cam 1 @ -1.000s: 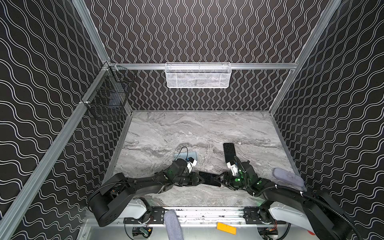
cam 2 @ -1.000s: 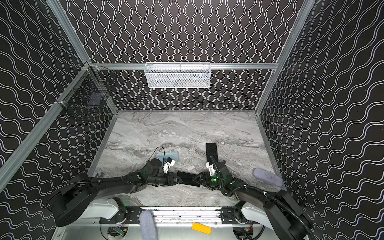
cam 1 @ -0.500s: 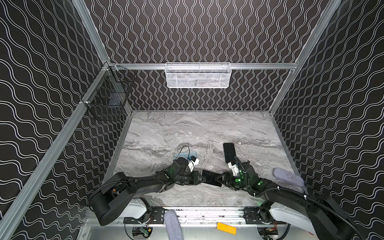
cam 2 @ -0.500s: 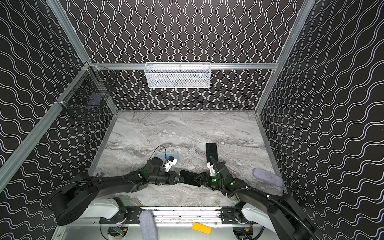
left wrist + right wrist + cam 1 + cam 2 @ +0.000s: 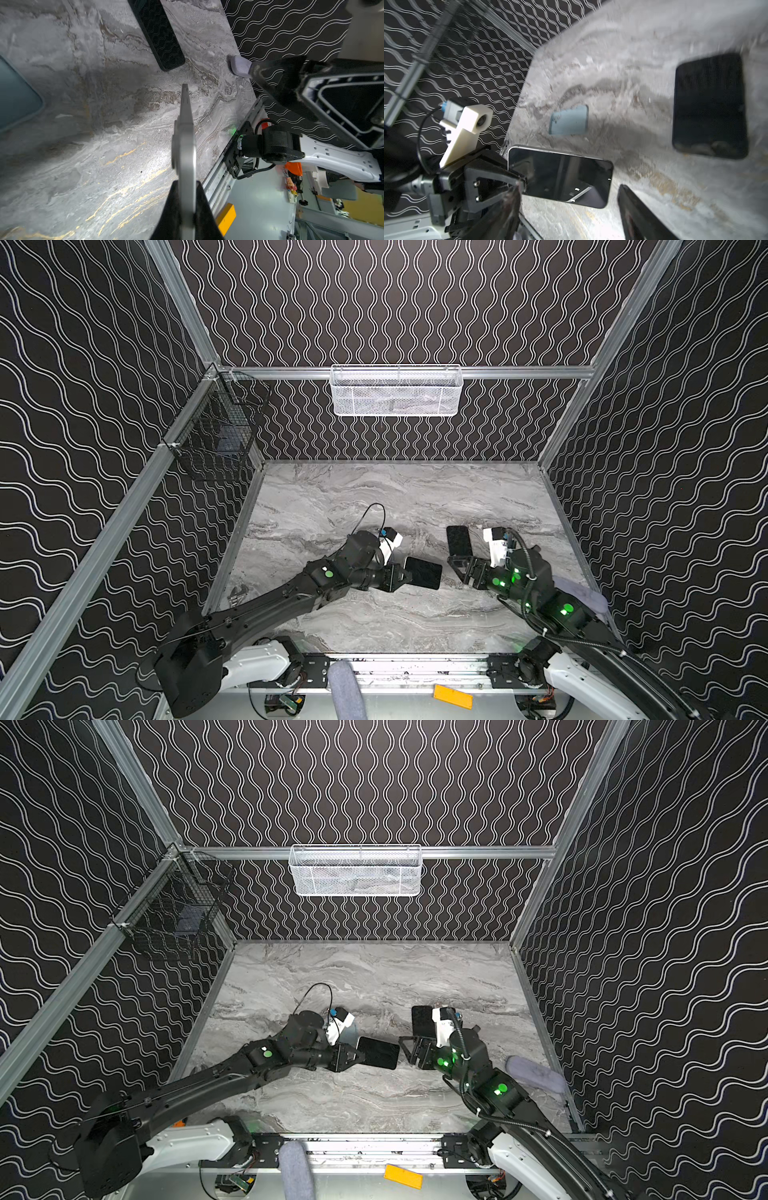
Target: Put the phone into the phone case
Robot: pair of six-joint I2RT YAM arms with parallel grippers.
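1. My left gripper (image 5: 400, 575) is clamped on one short end of the phone (image 5: 424, 572) and holds it clear of the marble table (image 5: 374, 497).
2. My right gripper (image 5: 456, 571) stands open and empty, just off the phone's free end. The phone's long axis points its way.
3. The teal phone case (image 5: 569, 120) lies flat on the table just beyond the left gripper, on its far side. The left arm is nearer, and the case's long axis looks roughly parallel to the phone's.
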